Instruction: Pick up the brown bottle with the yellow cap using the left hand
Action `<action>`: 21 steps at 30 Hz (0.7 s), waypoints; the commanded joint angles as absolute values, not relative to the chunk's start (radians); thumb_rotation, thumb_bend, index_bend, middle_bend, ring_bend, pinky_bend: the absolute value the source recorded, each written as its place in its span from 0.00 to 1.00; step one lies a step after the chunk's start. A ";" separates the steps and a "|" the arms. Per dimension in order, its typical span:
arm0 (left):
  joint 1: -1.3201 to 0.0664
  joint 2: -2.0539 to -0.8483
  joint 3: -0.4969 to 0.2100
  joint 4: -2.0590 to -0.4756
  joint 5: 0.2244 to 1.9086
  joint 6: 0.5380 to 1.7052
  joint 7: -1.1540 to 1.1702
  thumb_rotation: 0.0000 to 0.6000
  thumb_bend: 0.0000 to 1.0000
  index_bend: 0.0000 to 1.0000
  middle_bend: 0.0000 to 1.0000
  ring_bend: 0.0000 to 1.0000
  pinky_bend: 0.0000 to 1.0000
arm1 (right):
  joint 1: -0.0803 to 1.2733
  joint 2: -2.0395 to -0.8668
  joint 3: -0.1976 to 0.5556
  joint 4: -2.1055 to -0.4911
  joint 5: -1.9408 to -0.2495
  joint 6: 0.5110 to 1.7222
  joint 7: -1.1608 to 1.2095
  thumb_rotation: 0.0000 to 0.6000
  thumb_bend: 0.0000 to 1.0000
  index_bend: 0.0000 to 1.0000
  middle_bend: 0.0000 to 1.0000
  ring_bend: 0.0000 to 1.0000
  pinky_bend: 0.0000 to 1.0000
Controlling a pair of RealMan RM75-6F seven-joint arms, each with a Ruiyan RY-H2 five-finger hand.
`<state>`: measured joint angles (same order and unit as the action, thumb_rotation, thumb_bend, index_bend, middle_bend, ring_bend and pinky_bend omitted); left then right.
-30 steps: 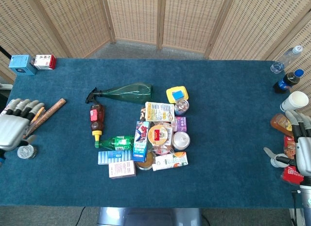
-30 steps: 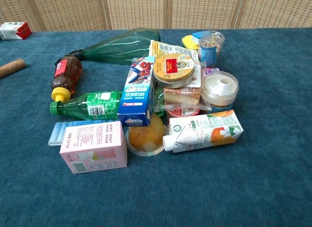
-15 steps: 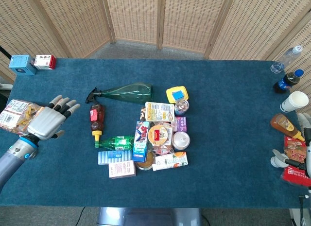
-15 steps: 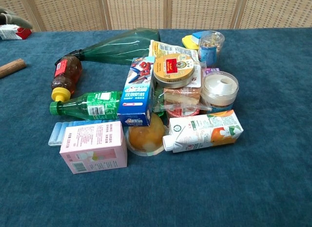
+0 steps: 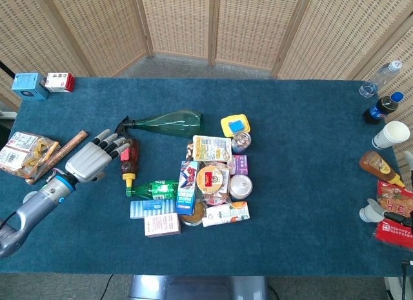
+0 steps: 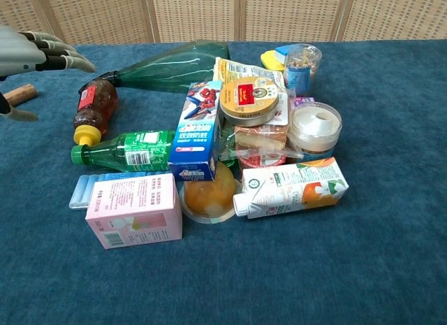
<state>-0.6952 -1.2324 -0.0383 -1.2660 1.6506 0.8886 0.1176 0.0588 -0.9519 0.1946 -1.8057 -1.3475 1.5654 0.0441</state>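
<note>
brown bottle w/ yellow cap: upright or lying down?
Lying down. The brown bottle rests on its side on the table, yellow cap toward the green bottle.

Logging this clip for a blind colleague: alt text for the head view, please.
The left hand, fingers spread, reaches toward the brown bottle with the yellow cap, lying flat beside a cluster of groceries on the blue table; the fingertips overlap its upper end.

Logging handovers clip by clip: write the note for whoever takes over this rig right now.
Left hand: open, fingers spread, next to the brown bottle, not gripping it.
Right hand: partly in view.
Bottle: lying on the table, yellow cap toward the robot, between the spray bottle and the green bottle.
Under way: approach.
Left: grip and lift.
</note>
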 commanded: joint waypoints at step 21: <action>-0.800 -1.447 0.018 -1.019 1.700 0.885 0.062 1.00 0.30 0.00 0.00 0.00 0.00 | 0.036 -0.944 0.197 -1.799 -1.339 1.576 0.077 0.85 0.11 0.00 0.09 0.00 0.00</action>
<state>-0.7926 -1.4409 0.0135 -1.0239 1.7018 0.8940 0.0649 0.0376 -0.9446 0.1965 -1.7997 -1.3400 1.5746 0.0759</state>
